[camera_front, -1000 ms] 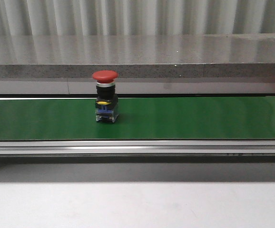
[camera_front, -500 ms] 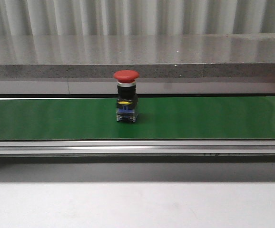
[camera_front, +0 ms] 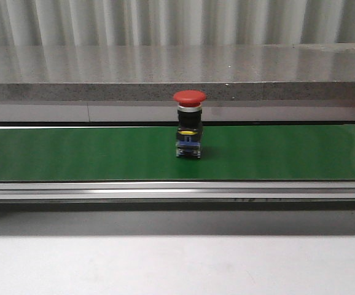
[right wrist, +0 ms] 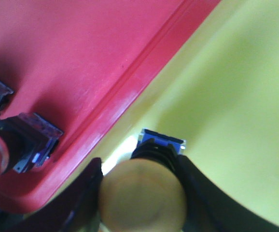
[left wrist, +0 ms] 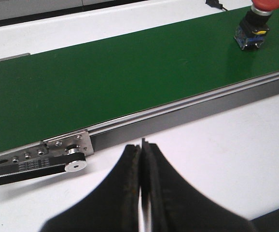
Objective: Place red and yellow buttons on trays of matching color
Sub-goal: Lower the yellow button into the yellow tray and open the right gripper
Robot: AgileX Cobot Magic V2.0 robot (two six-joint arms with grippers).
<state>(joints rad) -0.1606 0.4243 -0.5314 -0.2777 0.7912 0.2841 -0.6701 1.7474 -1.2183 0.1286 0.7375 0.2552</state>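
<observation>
A red button [camera_front: 189,126] with a mushroom cap stands upright on the green conveyor belt [camera_front: 73,153], near its middle. In the left wrist view the red button [left wrist: 255,29] is far off along the belt, and my left gripper [left wrist: 142,145] hangs shut and empty over the white table beside the belt's end. My right gripper [right wrist: 140,166] is shut on a yellow button [right wrist: 143,200], its fingers pressed against both sides of the cap, just above the yellow tray [right wrist: 236,96]. The red tray [right wrist: 81,58] adjoins it and holds two red buttons [right wrist: 26,140]. Neither arm shows in the front view.
The belt's aluminium rail [camera_front: 177,192] runs along its near side, with a roller bracket [left wrist: 67,150] at the end by my left gripper. A grey stone ledge [camera_front: 177,74] runs behind the belt. The raised red tray rim [right wrist: 130,92] separates the two trays.
The red button has travelled to the right along the belt, from left of centre to about the middle.
</observation>
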